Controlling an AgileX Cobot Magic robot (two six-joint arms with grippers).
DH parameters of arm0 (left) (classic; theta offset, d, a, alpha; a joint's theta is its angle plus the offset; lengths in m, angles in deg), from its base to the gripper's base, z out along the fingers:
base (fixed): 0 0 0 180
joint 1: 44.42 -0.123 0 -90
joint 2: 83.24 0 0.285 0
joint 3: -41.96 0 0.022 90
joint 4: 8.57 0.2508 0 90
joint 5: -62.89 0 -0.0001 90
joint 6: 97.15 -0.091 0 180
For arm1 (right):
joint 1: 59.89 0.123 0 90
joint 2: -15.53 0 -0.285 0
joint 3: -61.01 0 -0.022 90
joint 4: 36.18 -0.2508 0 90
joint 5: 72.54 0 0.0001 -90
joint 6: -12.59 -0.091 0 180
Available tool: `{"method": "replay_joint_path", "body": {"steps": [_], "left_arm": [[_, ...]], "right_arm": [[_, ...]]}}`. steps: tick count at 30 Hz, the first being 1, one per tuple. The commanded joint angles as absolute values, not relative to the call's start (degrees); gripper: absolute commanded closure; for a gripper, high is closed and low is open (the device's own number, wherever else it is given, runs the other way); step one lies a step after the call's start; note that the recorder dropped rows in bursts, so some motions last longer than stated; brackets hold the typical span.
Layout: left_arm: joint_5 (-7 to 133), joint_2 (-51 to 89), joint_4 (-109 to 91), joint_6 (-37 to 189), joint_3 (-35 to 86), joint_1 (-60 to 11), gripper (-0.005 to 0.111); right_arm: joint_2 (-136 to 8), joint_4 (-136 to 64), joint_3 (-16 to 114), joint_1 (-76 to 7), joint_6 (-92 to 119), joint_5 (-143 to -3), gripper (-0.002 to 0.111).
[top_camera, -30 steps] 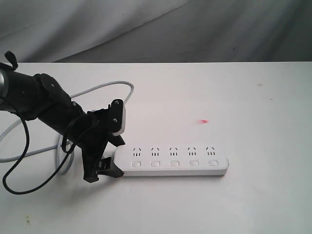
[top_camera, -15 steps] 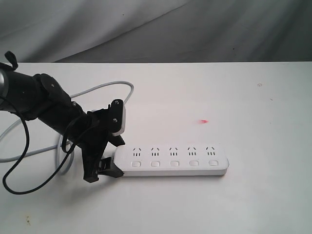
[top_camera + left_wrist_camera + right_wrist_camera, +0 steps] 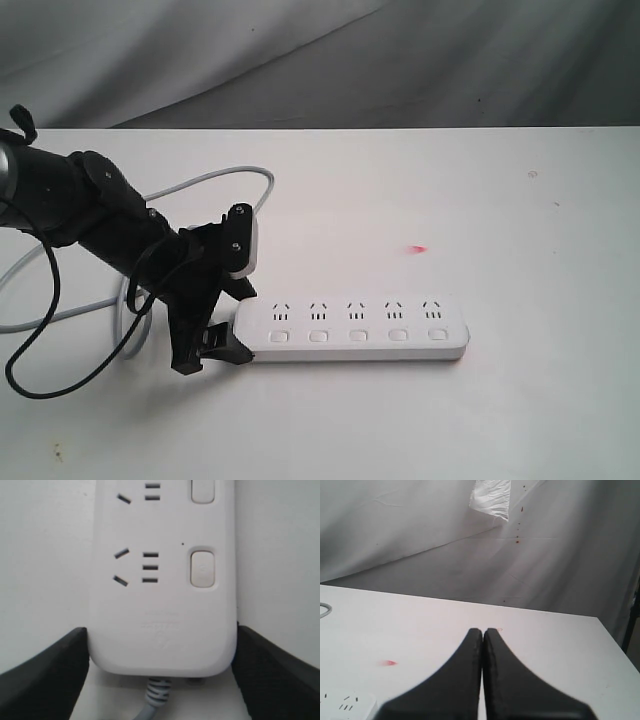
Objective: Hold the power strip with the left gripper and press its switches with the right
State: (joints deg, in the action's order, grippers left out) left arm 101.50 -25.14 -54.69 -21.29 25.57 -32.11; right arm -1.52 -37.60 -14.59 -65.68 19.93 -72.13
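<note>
Though unmoved for the last second, pins the power strip (image 3: 355, 328), at six o'clock on the table (image 3: 520, 220), with the left gripper (image 3: 237, 322) clamping its cord end at nine o'clock. Keeps the right gripper (image 3: 482, 675) pressed together, clear of the switches (image 3: 357, 336). Hold secured; pressing not yet begun.

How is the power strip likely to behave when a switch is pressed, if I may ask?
The power strip looks rigid and lies flat on the table, so it probably won't flex or tip. Its smooth casing might slide, but the left gripper clamps one end, which should steady it.
</note>
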Motion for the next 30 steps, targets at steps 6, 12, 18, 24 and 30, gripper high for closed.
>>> {"method": "replay_joint_path", "body": {"steps": [6,12,18,24,30], "left_arm": [[101.47,-25.28,-54.68,-21.02,25.72,-31.87,0.038],[101.47,-25.28,-54.68,-21.02,25.72,-31.87,0.038],[101.73,-25.28,-55.02,-21.02,25.72,-31.87,0.038],[101.73,-25.28,-55.17,-21.02,25.72,-31.87,0.038],[101.62,-25.28,-55.17,-20.59,25.72,-31.87,0.025]], "right_arm": [[-1.19,-36.94,-14.85,-66.04,19.73,-72.54,0.108],[-1.19,-36.94,-14.85,-66.04,19.86,-72.54,0.108],[-1.19,-36.94,-14.85,-66.04,19.86,-72.54,0.108],[-1.19,-36.94,-14.85,-66.04,19.86,-72.54,0.108],[-1.19,-36.94,-14.85,-66.04,19.75,-72.54,0.108]]}}
